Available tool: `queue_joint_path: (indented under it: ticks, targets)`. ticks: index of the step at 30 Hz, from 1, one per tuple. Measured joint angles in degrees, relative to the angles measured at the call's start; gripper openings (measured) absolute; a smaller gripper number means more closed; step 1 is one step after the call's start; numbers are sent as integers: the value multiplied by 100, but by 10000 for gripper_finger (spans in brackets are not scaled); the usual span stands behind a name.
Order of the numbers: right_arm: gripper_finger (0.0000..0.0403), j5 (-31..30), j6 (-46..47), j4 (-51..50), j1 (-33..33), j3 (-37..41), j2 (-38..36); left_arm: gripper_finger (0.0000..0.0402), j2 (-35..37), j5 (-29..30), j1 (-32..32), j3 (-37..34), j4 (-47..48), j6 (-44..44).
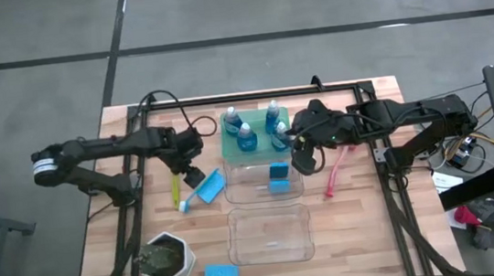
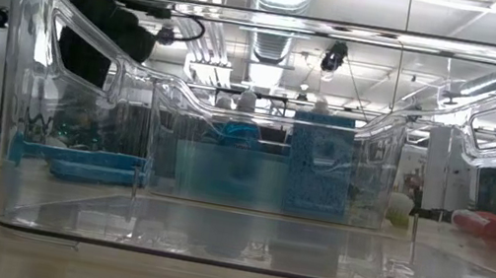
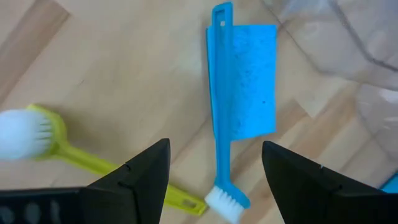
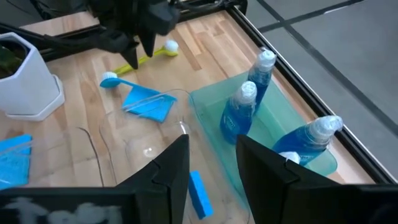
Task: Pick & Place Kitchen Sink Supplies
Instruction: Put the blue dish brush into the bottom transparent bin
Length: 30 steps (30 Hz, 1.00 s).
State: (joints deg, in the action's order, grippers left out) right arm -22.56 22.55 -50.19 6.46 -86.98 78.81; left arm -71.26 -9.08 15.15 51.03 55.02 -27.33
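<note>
Right claw [image 4: 211, 165] hides one bottle [image 4: 287, 160] — only its cap shows.

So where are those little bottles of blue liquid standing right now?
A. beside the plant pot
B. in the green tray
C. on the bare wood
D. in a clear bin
B: the bottles stand upright together in the green tray, behind the clear bins.

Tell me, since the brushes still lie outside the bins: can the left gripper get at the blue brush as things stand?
Probably yes. The left gripper hovers open right above the blue brush, with nothing between. A blue sponge lies against the handle, so closing might catch it too.
</note>
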Motion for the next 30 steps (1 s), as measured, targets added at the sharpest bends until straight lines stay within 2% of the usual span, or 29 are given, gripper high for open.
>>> queue_joint_path:
  ticks: [14,20,26,30]
  targets:
    - [121,-32,26,0,-17,0,0,245,-1,-179,-465,-1021,-1356,-283]
    - [124,-94,42,-2,-24,0,0,245,-168,84,-598,-1097,-1412,-525]
    - [115,-156,42,-2,-24,0,0,242,-417,34,-596,-1098,-1453,-459]
    - [110,-163,43,-1,-24,0,1,224,-660,-44,-596,-1096,-1457,-382]
